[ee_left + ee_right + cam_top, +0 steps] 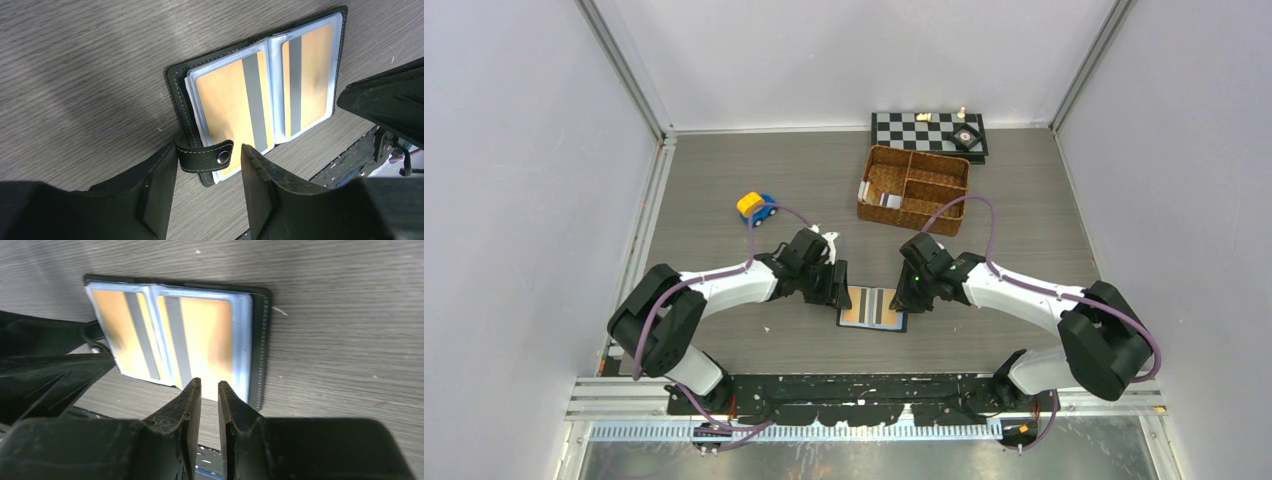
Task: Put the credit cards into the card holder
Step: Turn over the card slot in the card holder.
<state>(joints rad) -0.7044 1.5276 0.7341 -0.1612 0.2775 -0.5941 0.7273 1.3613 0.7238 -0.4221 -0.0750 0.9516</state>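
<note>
Lying open at lower centre of the overhead frame, a black leather bifold card holder [872,308] shows two sleeved tan-orange plastic cards [225,110]. Left end effector [210,160] gapes around its snap tab [202,157]; right end effector [209,385] sits nearly closed, apparently empty. The next move likely calls for closing the left gripper on the snap tab.

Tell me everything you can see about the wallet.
The wallet lies open and flat on the table. It has black stitched leather outside and clear plastic sleeves inside, two showing orange cards with grey stripes. Its snap tab sticks out between the open left gripper fingers. The right gripper is at the opposite edge.
</note>
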